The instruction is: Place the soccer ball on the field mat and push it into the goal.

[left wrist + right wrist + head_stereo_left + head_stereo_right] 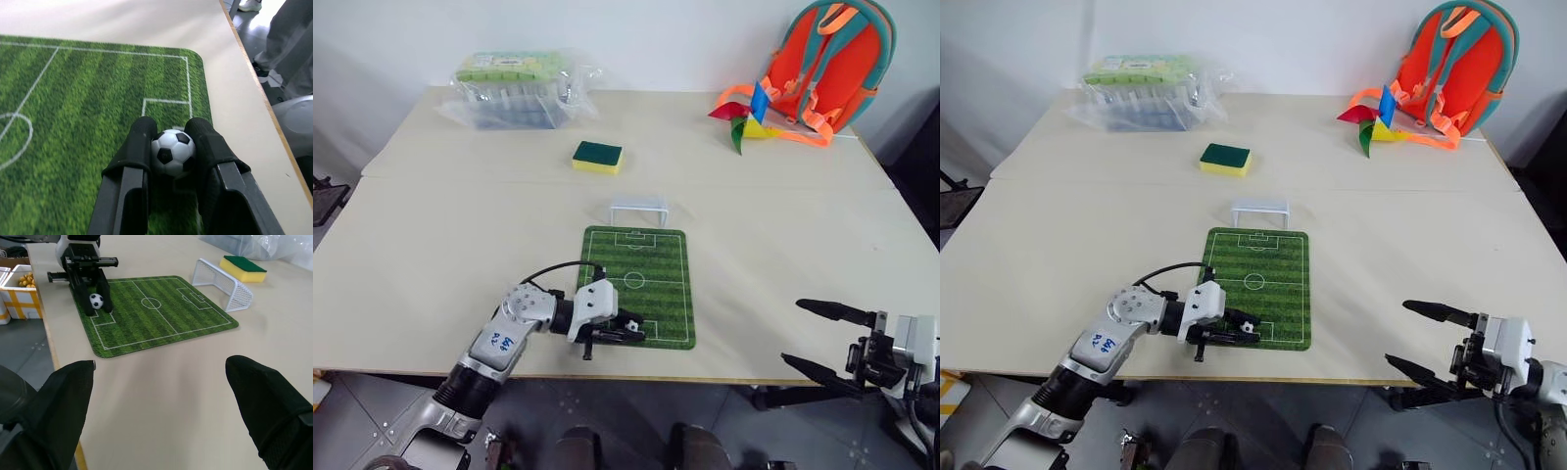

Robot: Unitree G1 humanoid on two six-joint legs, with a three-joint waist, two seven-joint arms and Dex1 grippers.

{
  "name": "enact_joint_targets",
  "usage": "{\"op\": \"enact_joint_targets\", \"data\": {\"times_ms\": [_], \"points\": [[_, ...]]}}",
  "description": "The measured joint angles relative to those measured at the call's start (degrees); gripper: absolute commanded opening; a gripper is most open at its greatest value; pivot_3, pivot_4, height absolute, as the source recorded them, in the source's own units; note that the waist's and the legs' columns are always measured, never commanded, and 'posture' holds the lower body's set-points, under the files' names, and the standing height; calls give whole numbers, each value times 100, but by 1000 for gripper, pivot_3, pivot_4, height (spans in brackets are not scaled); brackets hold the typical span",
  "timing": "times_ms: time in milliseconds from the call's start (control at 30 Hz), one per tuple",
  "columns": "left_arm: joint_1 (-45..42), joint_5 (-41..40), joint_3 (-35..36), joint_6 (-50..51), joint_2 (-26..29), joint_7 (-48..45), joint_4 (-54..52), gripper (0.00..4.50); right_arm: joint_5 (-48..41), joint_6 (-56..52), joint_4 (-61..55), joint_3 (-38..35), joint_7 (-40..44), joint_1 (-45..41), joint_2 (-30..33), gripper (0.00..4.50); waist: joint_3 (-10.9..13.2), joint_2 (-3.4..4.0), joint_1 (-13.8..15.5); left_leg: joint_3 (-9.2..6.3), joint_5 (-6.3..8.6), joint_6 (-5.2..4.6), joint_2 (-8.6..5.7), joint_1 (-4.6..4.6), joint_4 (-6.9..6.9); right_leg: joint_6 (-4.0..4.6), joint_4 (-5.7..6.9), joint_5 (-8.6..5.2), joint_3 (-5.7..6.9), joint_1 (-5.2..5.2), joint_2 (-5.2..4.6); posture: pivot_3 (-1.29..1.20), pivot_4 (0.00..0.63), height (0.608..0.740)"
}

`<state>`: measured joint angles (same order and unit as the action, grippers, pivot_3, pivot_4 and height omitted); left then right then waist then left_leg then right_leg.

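Setting: a staged test room or lab, with two pale tables [431,245] standing pushed together against a plain white wall. Assorted props are lying along the tables' far edge: a bagged pack of tubes [514,88], a sponge [597,156], a pinwheel [744,116], a child's backpack [829,61]. A box of small yellow items [22,293] is sitting on the grey floor beside the near edge.

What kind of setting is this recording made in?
Probably an indoor robot test room, staged for tabletop tasks: a plain pale table against a white wall, set with toy props such as a field mat, a goal and a sponge, beside a backpack.
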<state>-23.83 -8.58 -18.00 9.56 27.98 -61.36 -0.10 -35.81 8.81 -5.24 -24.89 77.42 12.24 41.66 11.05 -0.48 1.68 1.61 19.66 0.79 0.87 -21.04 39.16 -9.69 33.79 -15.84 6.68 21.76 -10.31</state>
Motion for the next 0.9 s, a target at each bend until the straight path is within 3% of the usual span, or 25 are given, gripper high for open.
{"op": "enact_joint_targets", "data": {"times_ms": [167,433,667,900], "points": [[160,23,-15,-17,-28,76,-154,873,-83,-232,-291,0,0,116,2,4500,0,0,-6,-1,0,0,0,1,0,0,0,0,0,-1,0,0,150,740],[193,58,-60,41,-136,236,-242,3365,-109,-414,-383,148,230,-32,84,4500,0,0,-12,-2,0,-1,0,6,0,0,0,0,0,-6,0,0,150,740],[182,49,21,-107,-186,307,-221,3365,-109,-520,-385,209,235,-153,94,4500,0,0,-3,-3,0,0,0,4,0,0,-1,0,2,-6,0,0,150,740],[176,-472,564,-78,-46,152,-427,3365,-108,-618,-399,259,205,-176,88,4500,0,0,-14,-3,0,0,1,6,0,0,0,0,2,-6,0,0,150,740]]}}
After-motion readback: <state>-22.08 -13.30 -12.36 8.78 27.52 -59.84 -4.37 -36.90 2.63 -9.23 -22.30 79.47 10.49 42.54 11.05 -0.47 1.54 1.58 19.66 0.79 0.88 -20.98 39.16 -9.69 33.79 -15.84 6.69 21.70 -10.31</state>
